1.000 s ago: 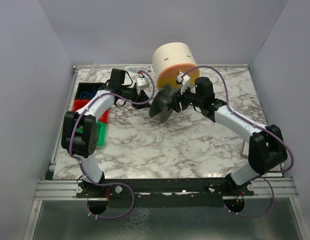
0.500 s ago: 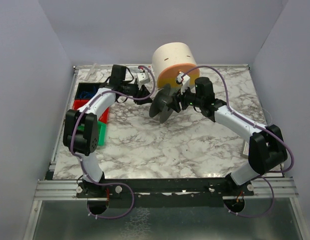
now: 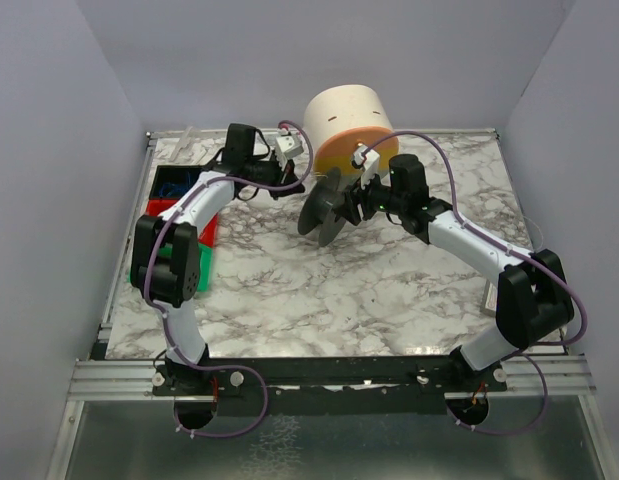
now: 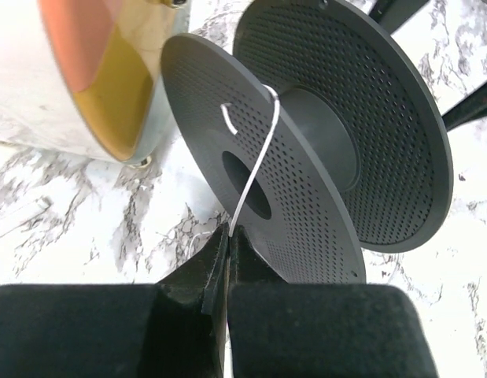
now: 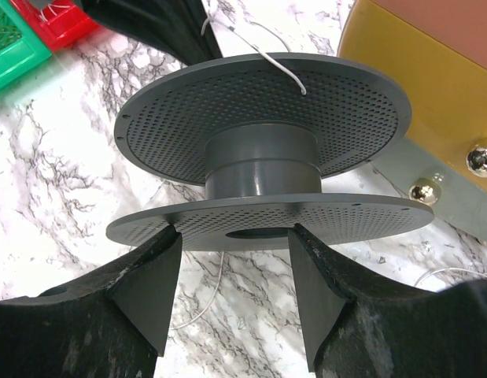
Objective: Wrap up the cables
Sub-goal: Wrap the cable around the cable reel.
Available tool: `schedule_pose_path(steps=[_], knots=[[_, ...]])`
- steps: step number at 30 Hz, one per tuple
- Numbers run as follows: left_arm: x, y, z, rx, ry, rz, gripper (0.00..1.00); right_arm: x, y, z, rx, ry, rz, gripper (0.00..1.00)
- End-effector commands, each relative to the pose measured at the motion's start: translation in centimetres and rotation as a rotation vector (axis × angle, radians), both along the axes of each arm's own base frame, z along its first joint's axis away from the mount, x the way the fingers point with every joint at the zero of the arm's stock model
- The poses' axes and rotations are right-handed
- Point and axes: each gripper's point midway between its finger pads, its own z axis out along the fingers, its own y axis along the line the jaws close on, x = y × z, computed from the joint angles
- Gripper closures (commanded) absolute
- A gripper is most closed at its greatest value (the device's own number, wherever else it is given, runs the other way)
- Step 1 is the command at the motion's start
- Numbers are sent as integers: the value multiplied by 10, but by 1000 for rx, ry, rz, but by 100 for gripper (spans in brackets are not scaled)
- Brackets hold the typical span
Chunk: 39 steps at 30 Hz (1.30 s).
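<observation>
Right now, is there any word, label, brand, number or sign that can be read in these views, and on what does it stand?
No readable text in any view.
Dark grey spool: plain perforated flanges, no label.
Thin white cable: no print.
Cream cylinder: a few small dark marks on its side, too small to read.

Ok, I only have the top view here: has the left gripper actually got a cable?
Observer: Yes. In the left wrist view the left gripper is shut on a thin white cable.
Operator: Where does it run from there?
Observer: Up across the outer face of the spool's near flange to the rim. A short curl of it also shows on that face.
Operator: Anything wound on yet?
Observer: No. In the right wrist view the hub is bare.
</observation>
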Motion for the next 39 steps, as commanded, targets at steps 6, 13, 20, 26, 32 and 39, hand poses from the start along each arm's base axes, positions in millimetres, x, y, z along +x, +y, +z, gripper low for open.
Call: schedule_pose_path(steps=[6, 13, 20, 26, 32, 39], knots=[[4, 21, 55, 63, 73, 284, 100, 8, -9, 22, 0, -67, -56, 38], [-17, 24, 47, 133, 250, 342, 100, 5, -3, 21, 11, -41, -29, 38], [-22, 29, 19, 273, 385, 451, 100, -18, 5, 23, -32, -56, 128, 34], [-30, 32, -5, 373, 480, 452, 100, -48, 9, 34, -153, -286, 446, 16], [-35, 28, -4, 376, 476, 430, 100, -37, 4, 39, -331, -367, 591, 16], [-37, 18, -3, 381, 480, 420, 100, -33, 4, 28, -441, -405, 782, 16]])
